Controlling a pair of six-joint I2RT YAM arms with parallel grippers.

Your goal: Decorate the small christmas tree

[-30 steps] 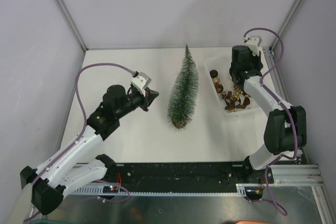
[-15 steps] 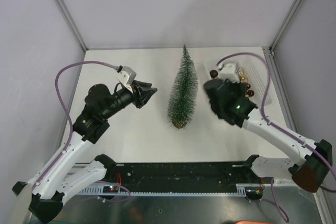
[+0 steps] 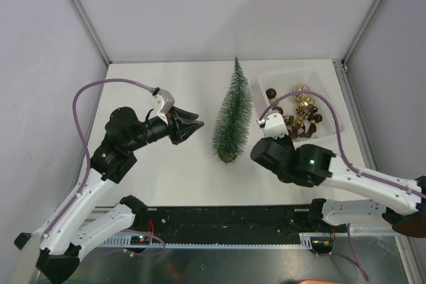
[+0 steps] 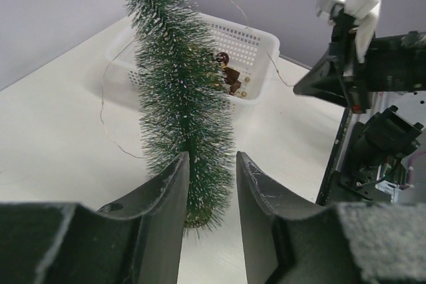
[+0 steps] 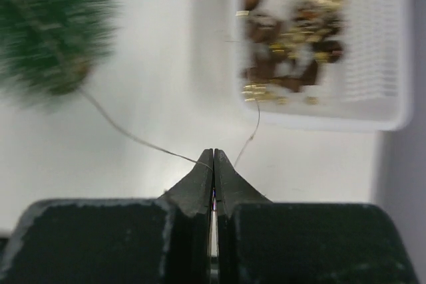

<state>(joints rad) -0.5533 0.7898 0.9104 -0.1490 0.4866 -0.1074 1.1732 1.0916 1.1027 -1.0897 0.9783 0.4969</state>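
The small christmas tree (image 3: 233,112) stands upright mid-table, also in the left wrist view (image 4: 174,84) and blurred in the right wrist view (image 5: 50,28). My left gripper (image 3: 197,126) hovers left of it, apart from the bristles, open (image 4: 212,159) and holding nothing. The right gripper (image 5: 213,154) is shut on a thin wire (image 5: 136,138). One strand runs to the tree's foot, the other toward the basket. In the top view the right wrist (image 3: 289,157) hides its fingers, near the tree's right side. The same wire (image 4: 106,128) loops around the tree.
A white plastic basket (image 3: 331,101) of brown and gold baubles (image 3: 301,114) sits at the back right, also in the left wrist view (image 4: 263,43) and the right wrist view (image 5: 394,64). Grey walls enclose three sides. A black rail (image 3: 233,221) runs along the near edge.
My right arm swung from over the basket to the near right of the tree, pulling the wire along. The left gripper opened and shifted slightly toward the tree.
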